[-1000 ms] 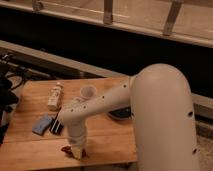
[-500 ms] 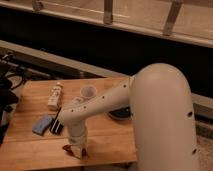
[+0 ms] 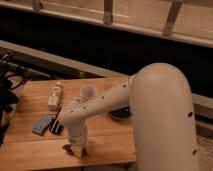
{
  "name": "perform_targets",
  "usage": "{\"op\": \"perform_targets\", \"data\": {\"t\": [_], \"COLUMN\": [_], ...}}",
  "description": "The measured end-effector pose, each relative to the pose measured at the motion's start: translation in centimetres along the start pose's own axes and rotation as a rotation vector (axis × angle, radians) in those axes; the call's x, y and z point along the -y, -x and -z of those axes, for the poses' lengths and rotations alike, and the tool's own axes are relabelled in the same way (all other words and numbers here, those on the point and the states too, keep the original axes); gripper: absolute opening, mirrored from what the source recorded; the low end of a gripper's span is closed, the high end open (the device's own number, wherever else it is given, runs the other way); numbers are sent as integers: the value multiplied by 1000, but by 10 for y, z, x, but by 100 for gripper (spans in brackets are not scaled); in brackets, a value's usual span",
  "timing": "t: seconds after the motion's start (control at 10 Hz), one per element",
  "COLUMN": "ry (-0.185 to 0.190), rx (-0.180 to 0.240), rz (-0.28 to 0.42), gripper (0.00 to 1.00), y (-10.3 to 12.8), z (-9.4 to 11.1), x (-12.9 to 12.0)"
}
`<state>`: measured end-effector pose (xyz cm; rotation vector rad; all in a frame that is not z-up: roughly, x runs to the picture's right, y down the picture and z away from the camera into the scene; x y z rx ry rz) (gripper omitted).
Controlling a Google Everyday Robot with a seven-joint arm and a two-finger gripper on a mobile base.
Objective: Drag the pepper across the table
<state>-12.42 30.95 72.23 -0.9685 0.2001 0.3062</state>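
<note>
End effector (image 3: 75,149) low over table (image 3: 107,142) front edge, finger state unclear, pepper (image 3: 67,148) mostly hidden

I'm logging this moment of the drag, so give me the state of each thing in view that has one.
gripper: down at the table's near edge, over the pepper.
pepper: lying on the table, at the gripper.
white bottle: lying on its side.
blue sponge: lying flat.
clear cup: upright.

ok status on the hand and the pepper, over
Hand down at the table's front edge, on the pepper. Blue sponge behind-left, apart. White bottle further back.
</note>
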Motion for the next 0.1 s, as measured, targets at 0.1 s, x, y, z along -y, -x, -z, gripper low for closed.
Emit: {"op": "perform_targets", "data": {"t": [0.1], "ry": [-5], "rx": [0], "rz": [4], "gripper": [0], "y": [0], "z": [0], "x": [0]}}
